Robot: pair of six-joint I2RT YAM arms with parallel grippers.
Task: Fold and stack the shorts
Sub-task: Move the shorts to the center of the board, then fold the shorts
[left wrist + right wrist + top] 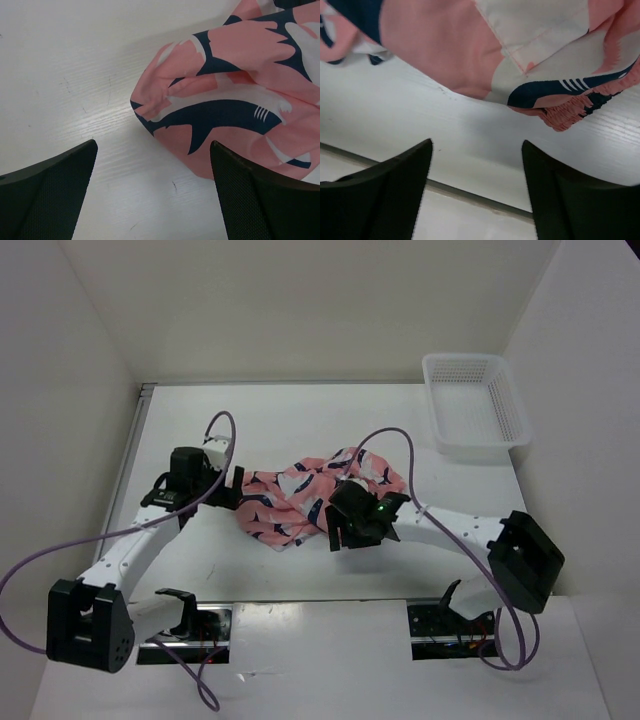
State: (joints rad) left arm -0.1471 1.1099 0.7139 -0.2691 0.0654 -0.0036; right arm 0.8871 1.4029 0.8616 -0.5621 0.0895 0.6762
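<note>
Top external view: shorts (pixel 300 502) crumpled in loose heap at tabletop (pixel 300 420) centre. Left end effector (pixel 152 145) released, jaws wide, beside shorts' left edge. Right end effector (pixel 477 143) released, empty, at near-right edge of shorts

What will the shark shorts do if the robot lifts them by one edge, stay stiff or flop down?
Probably flop: the shorts lie crumpled in soft folds, so they would likely droop and hang. The cloth looks thin where it folds over, so they are probably light. Pushed, they would likely bunch up rather than slide in one piece.
</note>
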